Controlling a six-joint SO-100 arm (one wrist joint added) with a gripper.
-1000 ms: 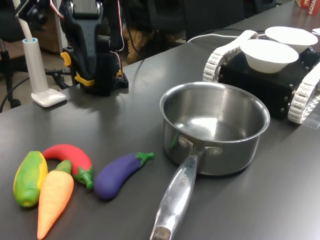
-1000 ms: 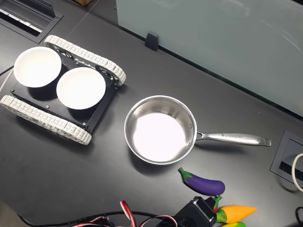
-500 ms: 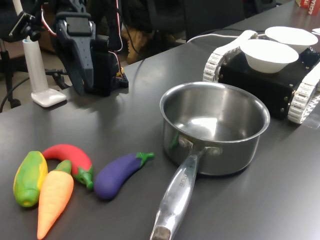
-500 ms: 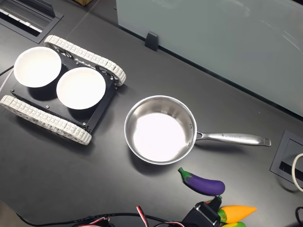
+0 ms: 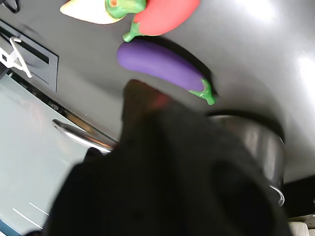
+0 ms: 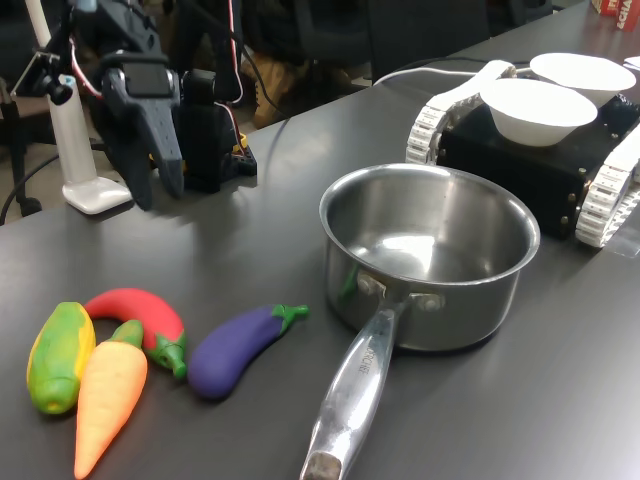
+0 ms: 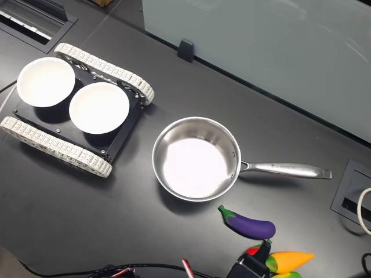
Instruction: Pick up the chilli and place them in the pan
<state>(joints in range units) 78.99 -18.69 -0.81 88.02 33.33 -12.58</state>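
Note:
The red chilli (image 6: 135,305) lies on the dark table between a carrot (image 6: 108,400) and a purple eggplant (image 6: 235,348). In the wrist view the chilli (image 5: 165,12) shows beyond the eggplant (image 5: 162,66). The steel pan (image 6: 450,310) stands empty to the first exterior view's right, its handle (image 6: 355,390) pointing toward the camera. My gripper (image 6: 155,200) hangs fingers-down behind the vegetables, well above and apart from the chilli, open with nothing between its fingers. In the second exterior view only its dark tip (image 7: 249,267) shows at the bottom edge, next to the vegetables.
A yellow-green toy vegetable (image 6: 60,355) lies left of the carrot. A tracked black vehicle (image 6: 520,170) carrying two white bowls (image 6: 540,110) stands behind the pan. A white stand (image 6: 95,195) and the arm's base (image 6: 215,150) sit at the back left.
My gripper has swung to the first exterior view's left and come lower, toward the vegetables. The vegetables and the pan have not moved.

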